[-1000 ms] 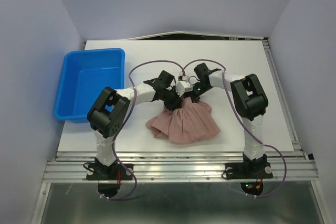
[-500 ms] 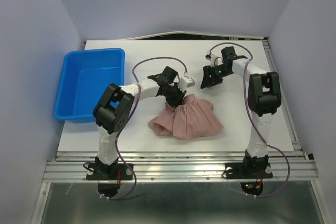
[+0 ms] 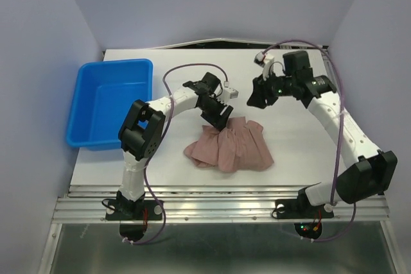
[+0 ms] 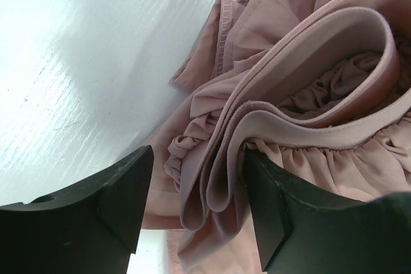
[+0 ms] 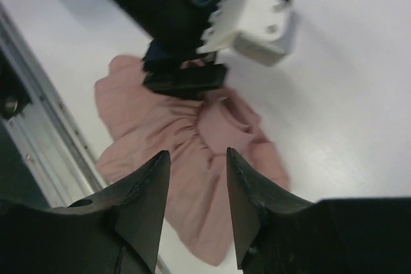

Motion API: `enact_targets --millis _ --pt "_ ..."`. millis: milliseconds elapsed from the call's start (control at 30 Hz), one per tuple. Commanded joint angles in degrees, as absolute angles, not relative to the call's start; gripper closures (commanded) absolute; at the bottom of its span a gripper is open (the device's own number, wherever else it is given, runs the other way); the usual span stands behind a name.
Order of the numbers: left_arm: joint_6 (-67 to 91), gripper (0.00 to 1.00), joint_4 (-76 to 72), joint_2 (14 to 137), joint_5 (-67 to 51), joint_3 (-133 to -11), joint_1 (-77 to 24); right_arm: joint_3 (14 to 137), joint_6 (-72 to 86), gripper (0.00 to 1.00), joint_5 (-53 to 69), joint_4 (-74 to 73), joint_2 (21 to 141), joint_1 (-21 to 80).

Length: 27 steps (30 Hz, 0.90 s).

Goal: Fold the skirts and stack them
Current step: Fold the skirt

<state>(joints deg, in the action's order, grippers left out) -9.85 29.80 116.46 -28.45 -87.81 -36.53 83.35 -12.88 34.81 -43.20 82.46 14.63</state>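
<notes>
One dusty pink skirt lies crumpled on the white table, near the front middle. Its gathered waistband is bunched at the far edge of the heap. My left gripper is at that waistband with its jaws open. Folds of cloth hang loosely between its fingers, touching the right one. My right gripper hovers open above the table, behind and to the right of the skirt, with nothing between its fingers. From the right wrist the skirt appears below, and the left gripper sits on its far edge.
An empty blue bin stands at the table's left edge, left of the left arm. The metal rail runs along the near edge. Purple cables loop above both arms.
The right gripper let go of the skirt and swung up and away to the back right. The left gripper opened at the waistband, and the skirt settled a little to the right.
</notes>
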Motion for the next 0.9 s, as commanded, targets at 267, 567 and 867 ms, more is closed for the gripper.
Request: enact_targets --millis 267,567,867 --pt "-8.0 0.38 32.3 116.4 -32.7 -92.3 -33.1 63.0 -10.6 0.68 36.0 -30.2 83.9 28.9" --pt "-9.2 0.52 31.4 120.3 -40.4 -91.7 -28.1 57.7 3.8 0.87 30.9 -10.7 92.1 24.3" --pt "-7.7 0.55 26.7 124.7 -42.6 -90.1 -24.8 57.8 11.0 0.87 43.8 -9.6 107.4 16.2"
